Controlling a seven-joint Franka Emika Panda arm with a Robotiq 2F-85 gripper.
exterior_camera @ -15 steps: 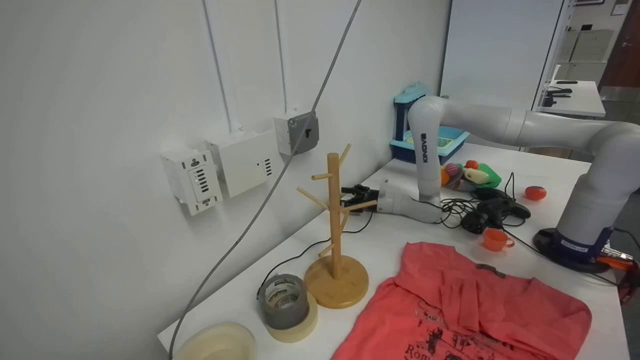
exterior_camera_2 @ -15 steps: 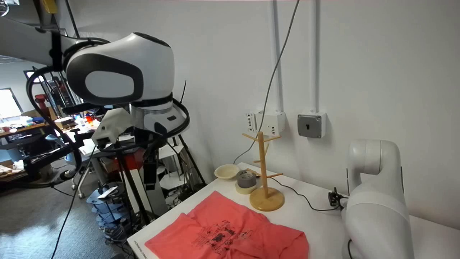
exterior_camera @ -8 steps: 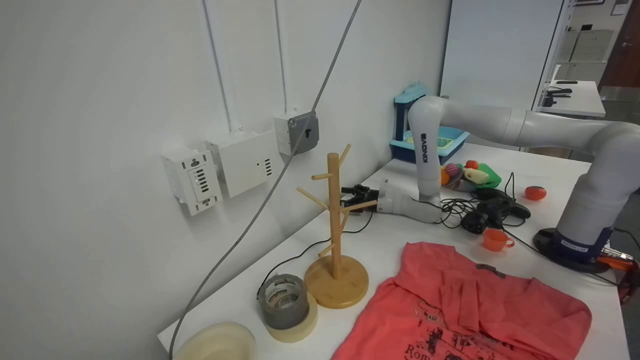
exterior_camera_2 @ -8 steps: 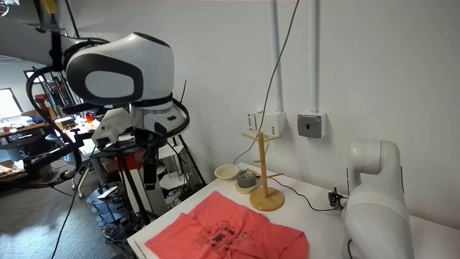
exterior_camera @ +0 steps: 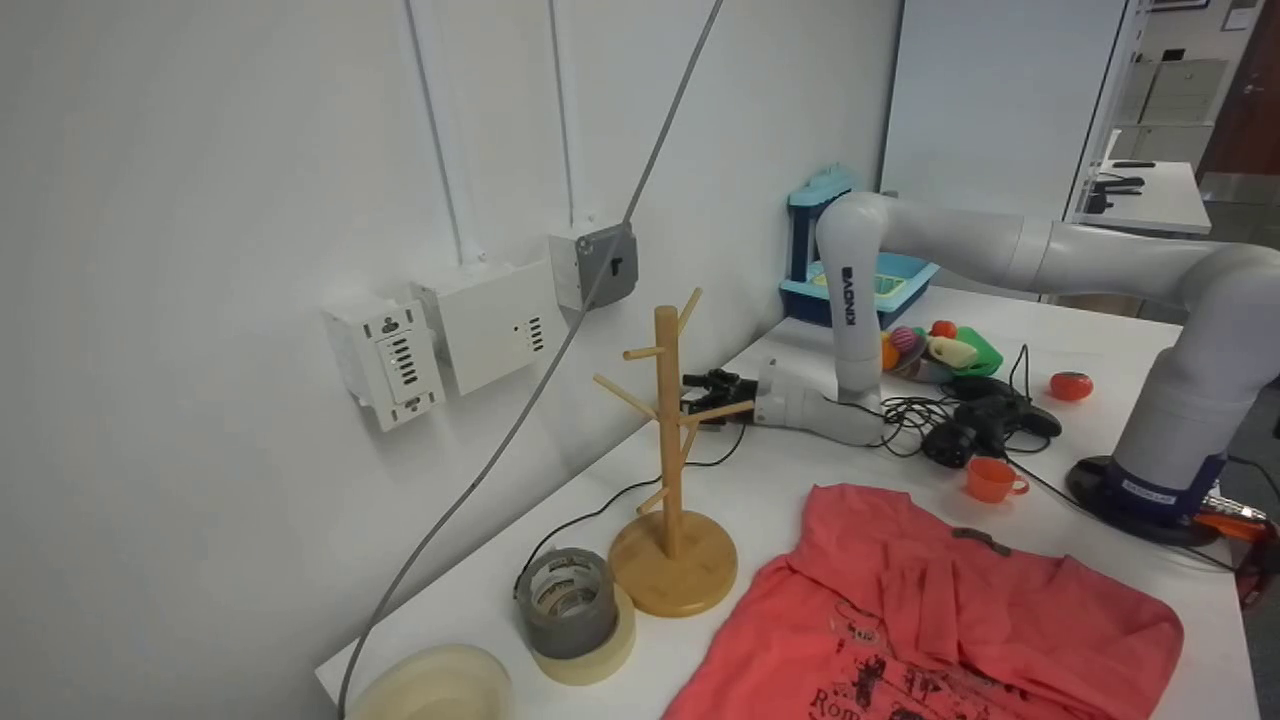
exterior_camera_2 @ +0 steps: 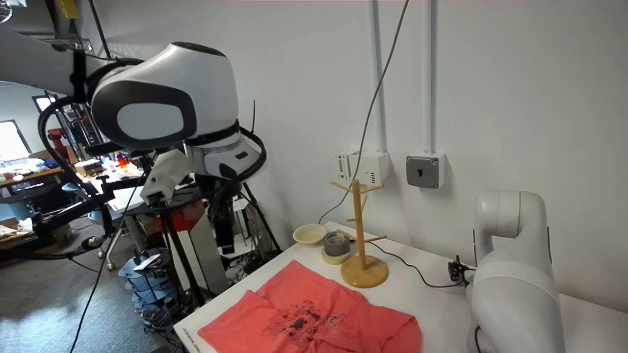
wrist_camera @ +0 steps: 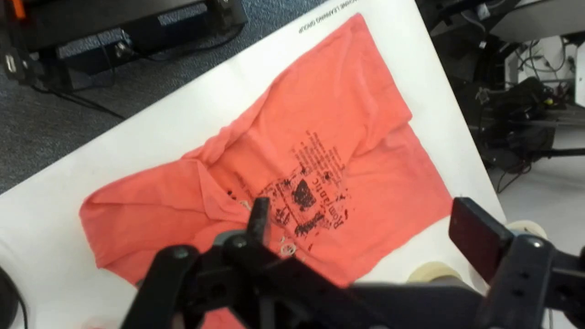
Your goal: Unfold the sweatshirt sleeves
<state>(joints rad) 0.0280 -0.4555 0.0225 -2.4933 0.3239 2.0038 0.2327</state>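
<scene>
The coral-red sweatshirt (wrist_camera: 388,183) lies on the white table with its dark lettering facing up; it also shows in both exterior views (exterior_camera: 780,640) (exterior_camera_2: 294,289). A sleeve (exterior_camera: 925,610) lies folded over the front near the collar. Bunched fabric of that side shows at the left in the wrist view. I cannot clearly make out the other sleeve. My gripper (wrist_camera: 363,224) is open, its two fingers wide apart with nothing between them. It hangs well above the sweatshirt, and its fingers hide part of the collar side. In an exterior view the gripper (exterior_camera_2: 224,233) hangs left of the table, small and dark.
A wooden peg stand (exterior_camera: 672,560) stands beside the sweatshirt, with tape rolls (exterior_camera: 570,610) and a pale bowl (exterior_camera_2: 309,234). Another white arm (exterior_camera: 1150,420), an orange cup (exterior_camera: 992,480) and a black controller (exterior_camera: 985,425) are beyond the collar. The table edge (wrist_camera: 183,98) runs close by.
In an exterior view my arm's wrist and gripper have shifted a little to the right and tilted slightly. The sweatshirt and the other things have not moved.
</scene>
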